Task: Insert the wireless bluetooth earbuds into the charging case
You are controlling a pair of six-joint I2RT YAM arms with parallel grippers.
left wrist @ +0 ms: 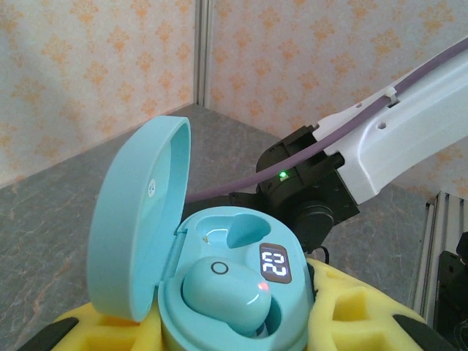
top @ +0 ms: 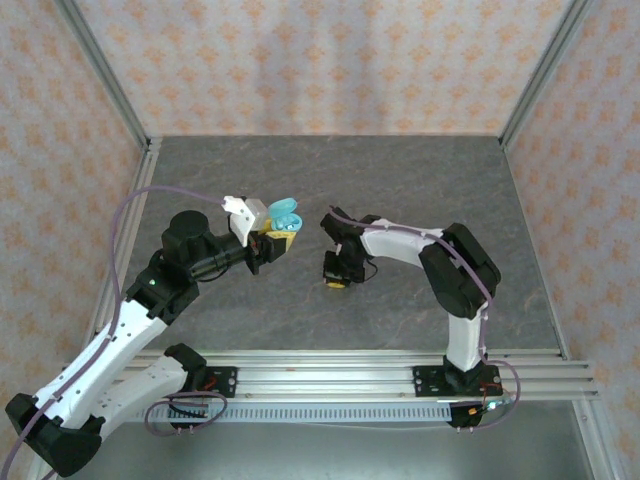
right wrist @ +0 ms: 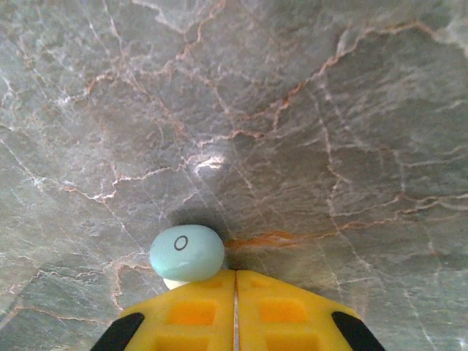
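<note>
Teal plastic charging case (left wrist: 139,219) is grasped between the pads of the left pincer (left wrist: 234,325), lid up, so that the sockets stay reachable. One earbud (left wrist: 223,292) sits inside; the socket (left wrist: 245,232) beyond it is empty. The right pincer (right wrist: 235,276) is at the second earbud (right wrist: 186,252) on the surface, its tips shut beside it, probably to bring it there.
</note>
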